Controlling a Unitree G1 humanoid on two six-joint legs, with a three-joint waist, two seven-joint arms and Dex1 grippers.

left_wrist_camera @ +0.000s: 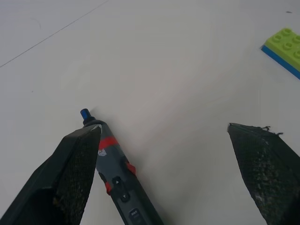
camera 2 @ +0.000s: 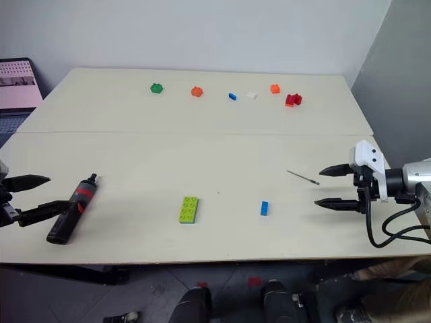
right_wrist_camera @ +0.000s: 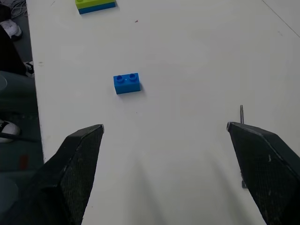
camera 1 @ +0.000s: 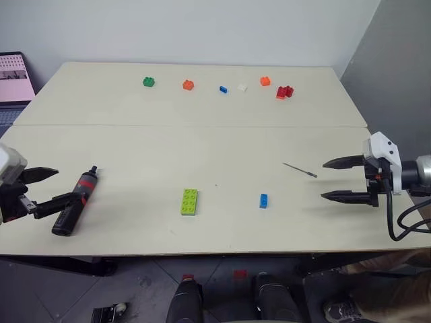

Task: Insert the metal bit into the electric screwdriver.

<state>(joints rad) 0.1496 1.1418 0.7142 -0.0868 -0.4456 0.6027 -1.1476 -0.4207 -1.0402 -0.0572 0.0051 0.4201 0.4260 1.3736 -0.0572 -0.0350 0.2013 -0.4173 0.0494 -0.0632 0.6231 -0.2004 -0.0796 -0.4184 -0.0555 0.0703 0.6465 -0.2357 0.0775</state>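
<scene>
The electric screwdriver (camera 1: pixel 75 200), black with red accents, lies on the table near its front left, narrow tip pointing toward the far side. My left gripper (camera 1: pixel 66 184) is open at it. In the left wrist view one finger (left_wrist_camera: pixel 70 178) is right beside the screwdriver (left_wrist_camera: pixel 119 180), and the other stands well clear. The metal bit (camera 1: pixel 300 169), a thin grey rod, lies flat on the right half of the table. My right gripper (camera 1: pixel 323 180) is open just to the right of it, holding nothing. The right wrist view shows the bit (right_wrist_camera: pixel 242 115) partly hidden by one finger.
A green brick (camera 1: pixel 189 201) and a small blue brick (camera 1: pixel 263 200) lie between the two grippers. Several small bricks line the far side, from green (camera 1: pixel 149 81) to red (camera 1: pixel 284 91). A laptop (camera 1: pixel 13 84) sits beyond the table's left edge.
</scene>
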